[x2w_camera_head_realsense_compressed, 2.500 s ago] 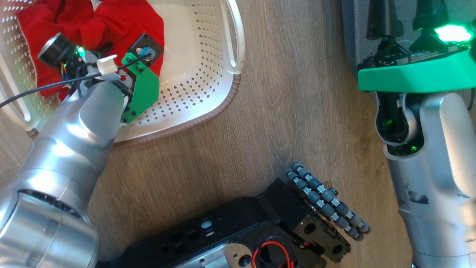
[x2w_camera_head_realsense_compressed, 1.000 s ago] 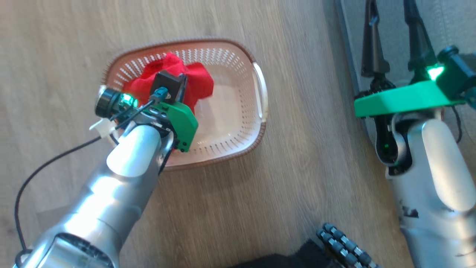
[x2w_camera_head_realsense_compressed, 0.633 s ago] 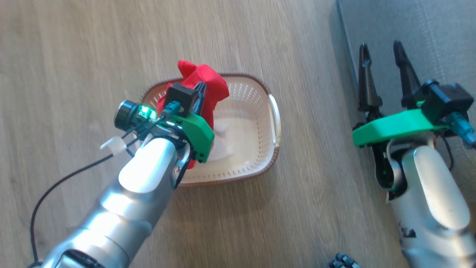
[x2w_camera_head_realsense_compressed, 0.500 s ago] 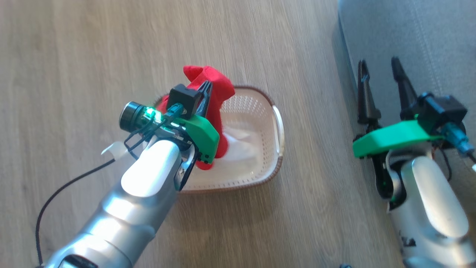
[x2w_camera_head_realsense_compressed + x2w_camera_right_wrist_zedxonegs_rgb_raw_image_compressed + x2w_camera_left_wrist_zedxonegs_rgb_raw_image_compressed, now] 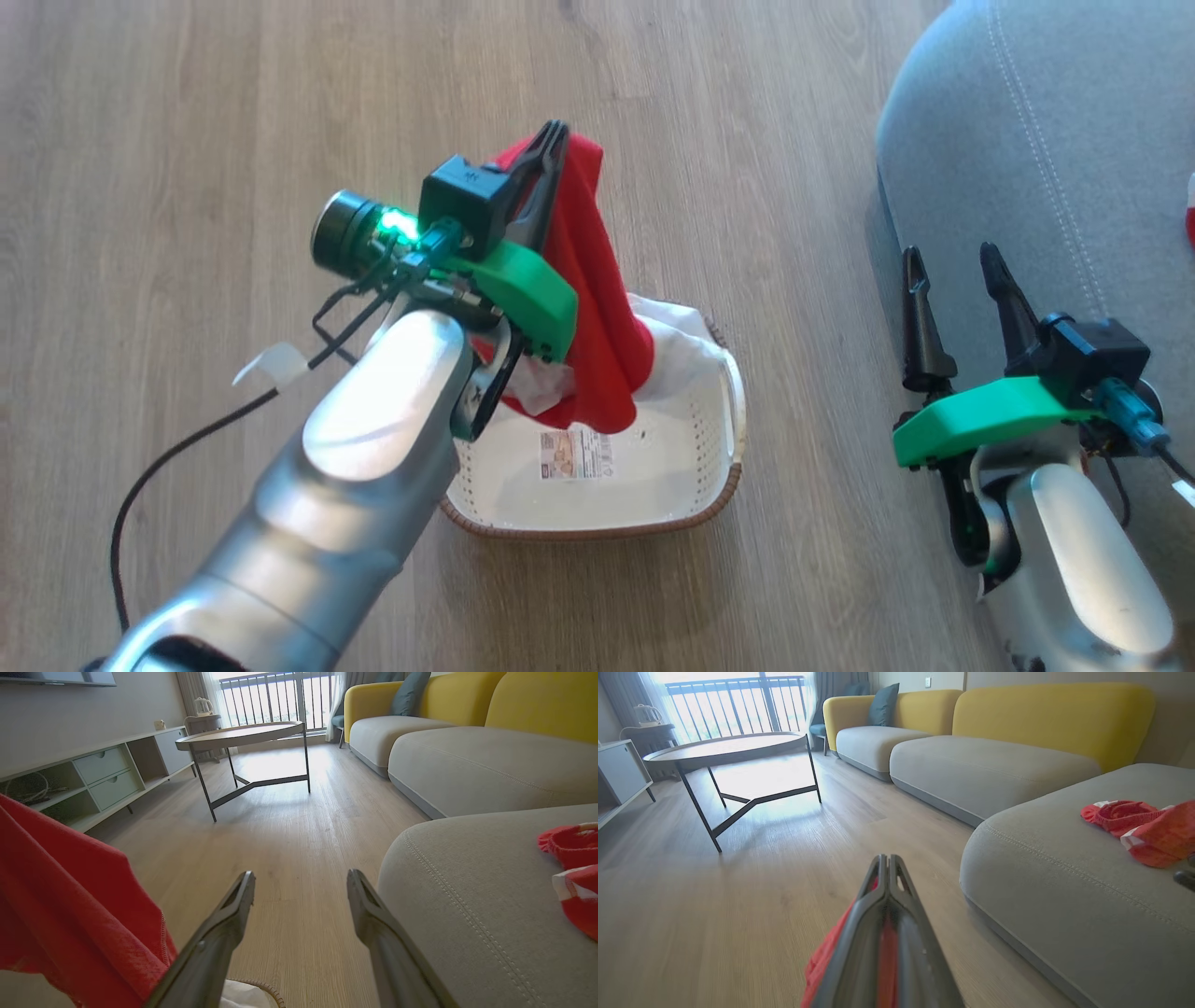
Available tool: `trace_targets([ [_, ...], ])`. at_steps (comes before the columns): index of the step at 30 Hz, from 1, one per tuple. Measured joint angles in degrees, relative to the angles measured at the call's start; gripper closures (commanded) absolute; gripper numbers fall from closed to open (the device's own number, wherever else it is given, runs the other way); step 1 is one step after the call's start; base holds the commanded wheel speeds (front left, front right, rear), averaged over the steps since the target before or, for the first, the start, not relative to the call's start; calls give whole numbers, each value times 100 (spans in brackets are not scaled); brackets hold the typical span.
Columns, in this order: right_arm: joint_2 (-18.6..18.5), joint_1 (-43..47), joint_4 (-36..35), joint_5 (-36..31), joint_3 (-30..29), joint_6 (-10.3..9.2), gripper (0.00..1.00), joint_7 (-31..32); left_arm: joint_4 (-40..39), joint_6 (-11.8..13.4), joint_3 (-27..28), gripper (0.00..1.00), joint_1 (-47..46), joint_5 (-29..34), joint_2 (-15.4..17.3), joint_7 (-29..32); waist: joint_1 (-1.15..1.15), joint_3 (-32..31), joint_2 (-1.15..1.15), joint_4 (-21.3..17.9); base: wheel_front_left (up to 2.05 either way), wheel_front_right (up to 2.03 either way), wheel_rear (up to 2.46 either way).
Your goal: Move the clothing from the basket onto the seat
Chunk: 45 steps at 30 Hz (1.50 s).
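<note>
left pincer (image 5: pixel 556 131) clamped on clothing (image 5: pixel 597 317), red fold | it hangs over basket (image 5: pixel 721 439) on floor, white part draped on its far rim | seat (image 5: pixel 1027 140) rounded corner nearby | right pincer (image 5: pixel 948 254) wide, empty | soft, light, drapey: likely snags; grip bunched folds

This is looking like the living room of a home. A long sofa (image 5: pixel 994 760) with yellow backs and grey cushions is running along one wall, a teal pillow (image 5: pixel 883 704) leaning in its far corner. A round coffee table (image 5: pixel 724 749) on dark metal legs is standing on the wood-look floor (image 5: pixel 691 914), and daylight is pouring through a window (image 5: pixel 261 695) with a balcony railing (image 5: pixel 733 700) behind it. A low media unit (image 5: pixel 107 772) with 2 drawers and open shelves is lining the opposite wall, a kettle (image 5: pixel 202 705) sitting beyond it. A laundry basket (image 5: pixel 714 448) is resting on the floor.
</note>
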Motion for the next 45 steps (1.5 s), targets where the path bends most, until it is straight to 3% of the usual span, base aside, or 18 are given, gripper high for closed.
trace_targets([
  [14,48,220,97,-18,48,0,0,0,-1031,-38,38,100,-956,103,-2,165,0,-228,0,41,0,0,0],
  [34,76,225,86,-18,134,0,0,0,-1678,85,57,100,-1058,96,69,330,0,-299,0,41,0,0,0],
  [42,57,166,-396,-7,532,0,0,0,-1760,112,2,100,-1055,76,70,328,0,-328,0,57,0,0,0],
  [45,-43,-36,-605,54,1010,0,0,0,-1788,112,-8,100,-1043,27,69,327,0,-333,0,76,0,0,0],
])
